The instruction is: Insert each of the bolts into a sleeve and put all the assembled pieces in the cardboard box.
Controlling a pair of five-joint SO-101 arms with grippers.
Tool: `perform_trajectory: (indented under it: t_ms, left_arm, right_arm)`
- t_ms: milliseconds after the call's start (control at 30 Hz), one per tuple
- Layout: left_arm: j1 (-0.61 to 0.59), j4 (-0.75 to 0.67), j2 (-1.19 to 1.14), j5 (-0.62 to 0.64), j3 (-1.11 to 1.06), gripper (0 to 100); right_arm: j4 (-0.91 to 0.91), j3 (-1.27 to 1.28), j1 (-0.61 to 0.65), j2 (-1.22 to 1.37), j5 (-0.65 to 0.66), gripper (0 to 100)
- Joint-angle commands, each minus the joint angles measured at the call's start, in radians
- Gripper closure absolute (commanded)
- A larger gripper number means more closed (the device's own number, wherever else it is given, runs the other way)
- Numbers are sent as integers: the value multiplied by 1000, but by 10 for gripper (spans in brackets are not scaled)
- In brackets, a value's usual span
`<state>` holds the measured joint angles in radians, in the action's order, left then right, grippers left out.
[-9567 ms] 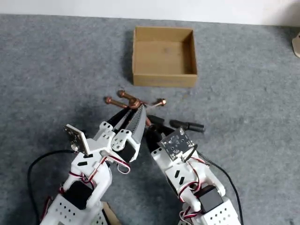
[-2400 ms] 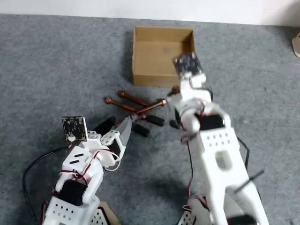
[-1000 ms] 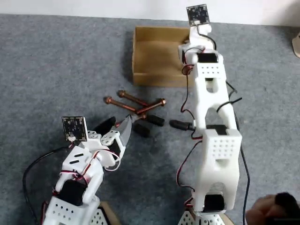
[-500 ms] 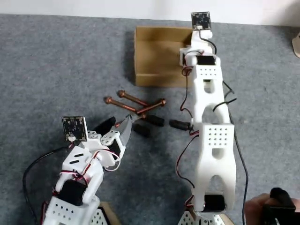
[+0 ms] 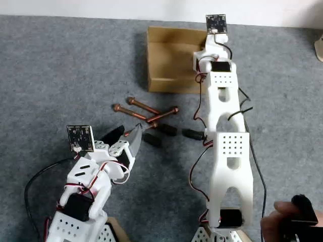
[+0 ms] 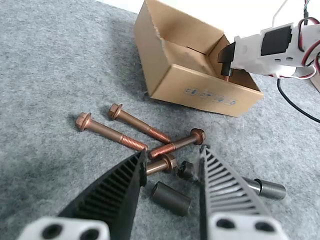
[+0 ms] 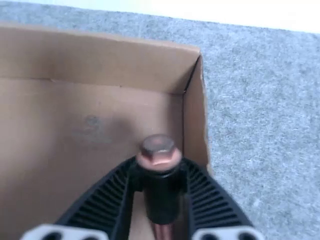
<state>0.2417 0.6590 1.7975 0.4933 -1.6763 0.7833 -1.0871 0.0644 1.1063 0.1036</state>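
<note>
One sleeved bolt (image 7: 157,152) hangs above the cardboard box (image 7: 100,57).

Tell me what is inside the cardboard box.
The right gripper, shut on a sleeve with a bolt in it, hangs between the cardboard box walls. The floor that shows is bare; the patch under the gripper is covered.

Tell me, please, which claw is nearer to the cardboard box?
Right. The right claw hangs over the cardboard box, shut on a sleeved bolt; the left claw sits short of it, over the loose bolts.
</note>
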Motion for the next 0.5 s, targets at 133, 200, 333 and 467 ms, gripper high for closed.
perform_trajectory:
  t_ms: [133, 200, 333, 467]
  left_arm:
    - [-8, 3, 15, -29, -19, 832]
    - [-8, 3, 15, -29, -19, 832]
    - [-8, 3, 15, -28, -19, 832]
    - [-8, 3, 15, -28, -19, 832]
  right_arm:
    - [7, -47, -28, -19, -6, 868]
    - [7, -47, -25, -19, -6, 867]
    - [13, -48, -22, -31, -6, 867]
    - [81, -48, -13, -114, -38, 867]
